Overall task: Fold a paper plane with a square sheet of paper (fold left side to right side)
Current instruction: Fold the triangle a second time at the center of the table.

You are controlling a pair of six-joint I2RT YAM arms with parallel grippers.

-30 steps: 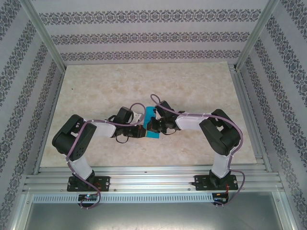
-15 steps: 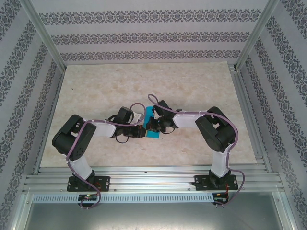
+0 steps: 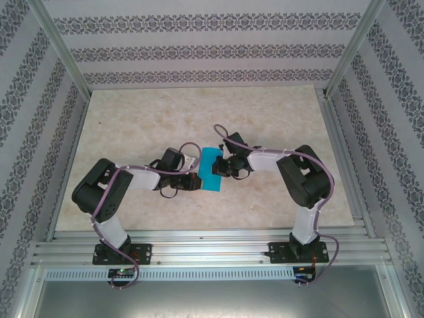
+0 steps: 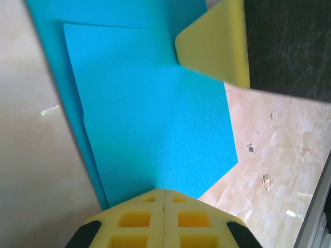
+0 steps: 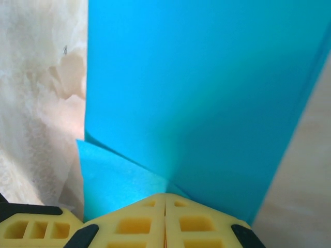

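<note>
The square sheet of paper (image 3: 212, 169), bright cyan-blue, lies folded on the table between the two arms. In the left wrist view the sheet (image 4: 150, 119) shows two layers, with a narrow strip of the lower layer along its left edge. My left gripper (image 4: 164, 192) is shut, its tips resting on the paper's near edge (image 3: 201, 181). My right gripper (image 5: 165, 196) is shut too, tips on the paper (image 5: 196, 93) where a crease meets a lighter flap (image 5: 114, 181). Seen from above, the right gripper (image 3: 220, 168) sits at the sheet's right edge. No paper plane shape has formed.
The pale marbled table (image 3: 199, 112) has free room all around the paper. Aluminium rails (image 3: 199, 238) border the near edge, and patterned walls close the back and sides. One finger of the right gripper (image 4: 217, 46) crosses the top of the left wrist view.
The right gripper has slid right, off the top of the paper to its right edge, and more of the blue sheet now shows. The left arm has stayed put.
</note>
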